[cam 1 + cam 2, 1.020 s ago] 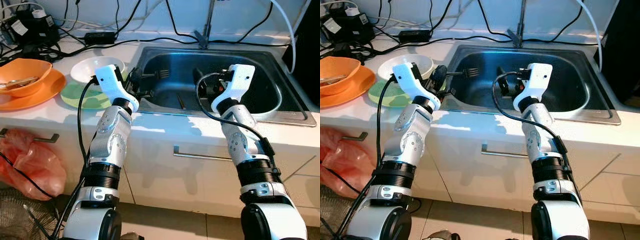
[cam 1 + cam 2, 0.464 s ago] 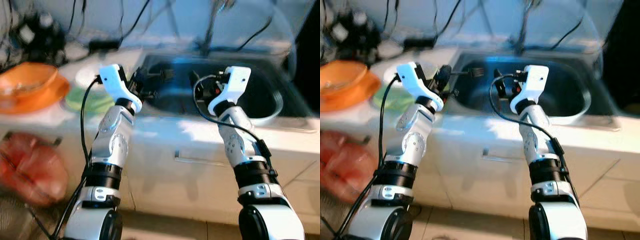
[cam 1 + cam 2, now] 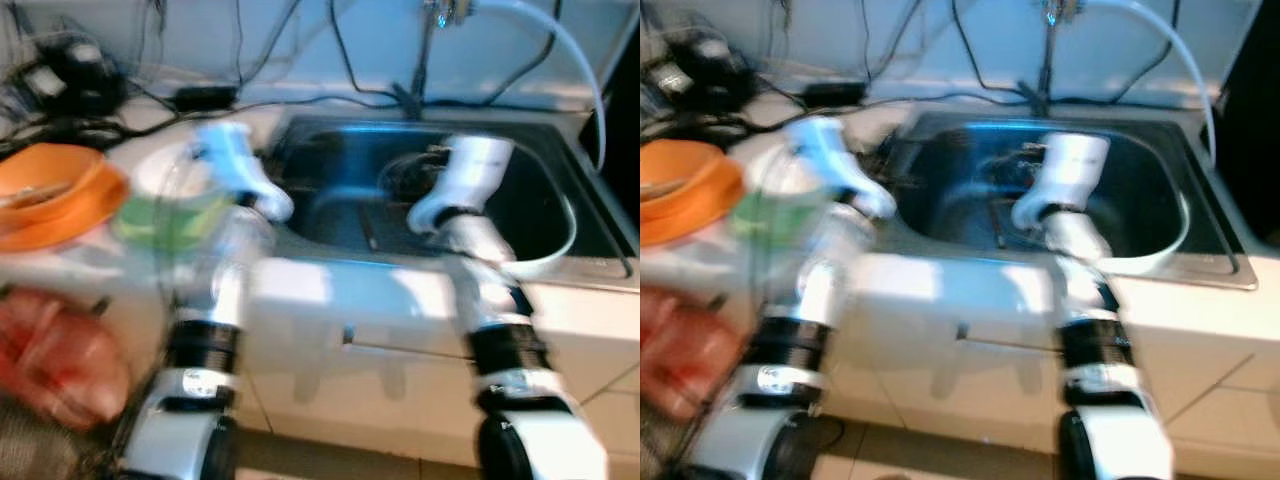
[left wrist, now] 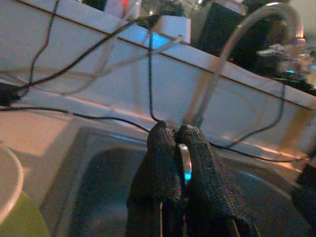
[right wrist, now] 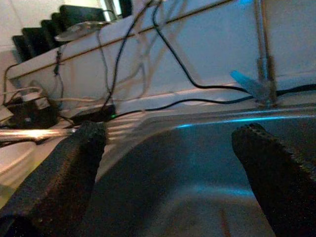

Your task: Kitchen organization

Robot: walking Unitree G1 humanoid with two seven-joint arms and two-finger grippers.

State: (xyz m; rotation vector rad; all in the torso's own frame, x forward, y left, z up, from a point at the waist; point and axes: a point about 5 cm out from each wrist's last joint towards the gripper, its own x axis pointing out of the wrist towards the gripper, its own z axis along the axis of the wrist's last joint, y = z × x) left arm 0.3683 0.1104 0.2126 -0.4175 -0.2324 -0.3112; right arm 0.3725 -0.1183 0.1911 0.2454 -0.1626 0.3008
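Note:
Both eye views are blurred by motion. My left gripper (image 4: 177,133) is shut on the thin metal handle of a fork (image 4: 184,163) and hangs at the left rim of the steel sink (image 3: 560,240). The fork's tines (image 5: 118,130) reach out over the basin. My right gripper (image 5: 173,143) stands open above the middle of the sink, with nothing between its fingers (image 5: 74,158). A dark utensil (image 3: 368,228) lies on the sink bottom.
A white bowl (image 3: 160,170) on a green plate (image 3: 160,215) stands left of the sink, with an orange bowl (image 3: 45,180) on an orange plate (image 3: 60,225) further left. Cables and a faucet (image 3: 430,40) run along the back wall. A red bag (image 3: 60,360) hangs below the counter.
The whole picture has shifted and blurred, so the camera is moving. The left gripper stays shut on the fork and the right gripper stays open over the sink.

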